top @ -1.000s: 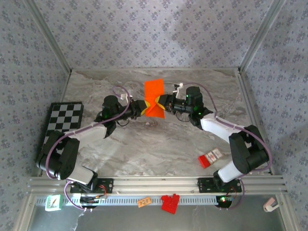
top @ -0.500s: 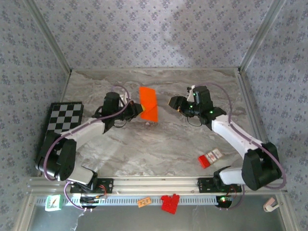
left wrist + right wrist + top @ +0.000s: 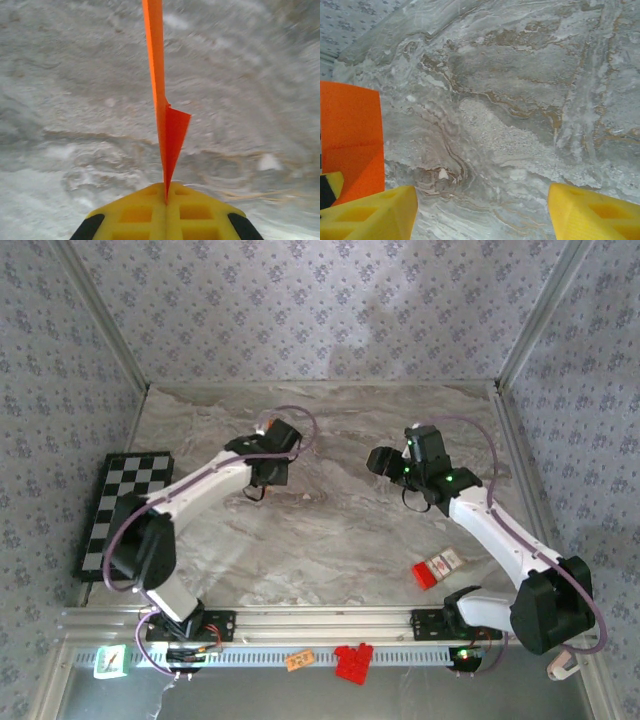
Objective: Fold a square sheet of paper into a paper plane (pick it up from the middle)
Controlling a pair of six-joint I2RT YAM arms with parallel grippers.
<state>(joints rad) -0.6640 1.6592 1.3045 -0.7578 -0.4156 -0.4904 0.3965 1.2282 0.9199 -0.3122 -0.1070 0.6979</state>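
Observation:
The square sheet of paper (image 3: 159,75) is bright orange and folded flat. The left wrist view has it edge-on, with a small triangular flap (image 3: 176,135) sticking out to the right. My left gripper (image 3: 166,187) is shut on its near end, above the marble table, and sits at the middle left (image 3: 272,470) in the top view. From the right wrist view the same paper (image 3: 351,132) stands upright at the left edge, showing a crease. My right gripper (image 3: 482,215) is open and holds nothing, away from the paper, at centre right (image 3: 378,458) in the top view.
A black-and-white checkerboard (image 3: 128,505) lies at the table's left edge. A small red-and-white box (image 3: 438,568) sits near the right arm's base. Red blocks (image 3: 352,660) and a small orange tag (image 3: 298,660) rest on the front rail. Patterned walls enclose the table.
My right gripper let go of the paper, opened and drew back to the right. My left gripper stayed shut on the paper and turned it, so it no longer faces the overhead camera.

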